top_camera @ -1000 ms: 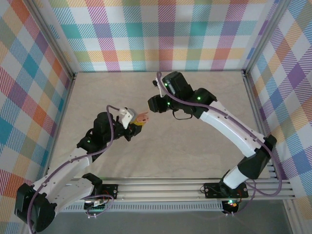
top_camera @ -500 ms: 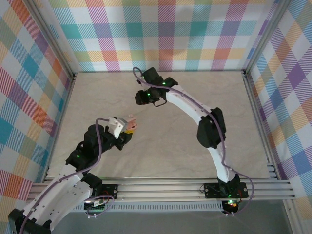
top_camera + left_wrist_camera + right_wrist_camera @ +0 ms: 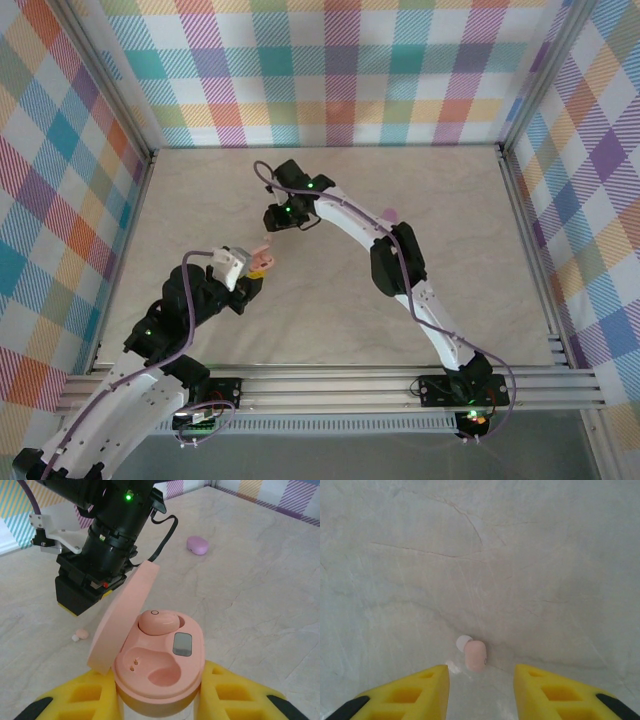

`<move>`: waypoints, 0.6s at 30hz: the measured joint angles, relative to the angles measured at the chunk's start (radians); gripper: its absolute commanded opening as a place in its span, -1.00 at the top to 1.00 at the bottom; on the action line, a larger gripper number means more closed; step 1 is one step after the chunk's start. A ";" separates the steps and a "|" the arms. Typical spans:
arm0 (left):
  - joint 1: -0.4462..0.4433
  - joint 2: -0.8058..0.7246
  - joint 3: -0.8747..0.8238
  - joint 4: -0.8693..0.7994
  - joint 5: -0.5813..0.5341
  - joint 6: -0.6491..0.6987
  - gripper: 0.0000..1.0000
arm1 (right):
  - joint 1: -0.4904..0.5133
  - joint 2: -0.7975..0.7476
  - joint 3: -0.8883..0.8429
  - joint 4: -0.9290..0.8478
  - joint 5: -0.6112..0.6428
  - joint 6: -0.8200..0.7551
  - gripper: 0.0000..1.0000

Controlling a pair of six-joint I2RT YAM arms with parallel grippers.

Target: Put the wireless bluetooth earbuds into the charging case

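While the left tool pinches the open pink charging case, one pink earbud seated and the neighbouring socket empty, the right tool hovers spread apart either side of a second pink earbud lying on the desk. Pickup looks to be the step in hand; next comes lowering and a gentle close.

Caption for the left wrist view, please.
Left pincer holds the open case: one earbud seated, other slot empty, loose earbud on the table behind.
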 measured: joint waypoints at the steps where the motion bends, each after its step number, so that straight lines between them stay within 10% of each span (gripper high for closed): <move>1: 0.000 0.000 0.000 -0.002 0.000 0.000 0.81 | 0.004 0.007 0.003 0.000 0.001 -0.009 0.20; 18: 0.000 0.000 0.000 -0.003 -0.011 -0.017 0.80 | 0.061 0.047 0.009 0.000 0.105 -0.149 0.13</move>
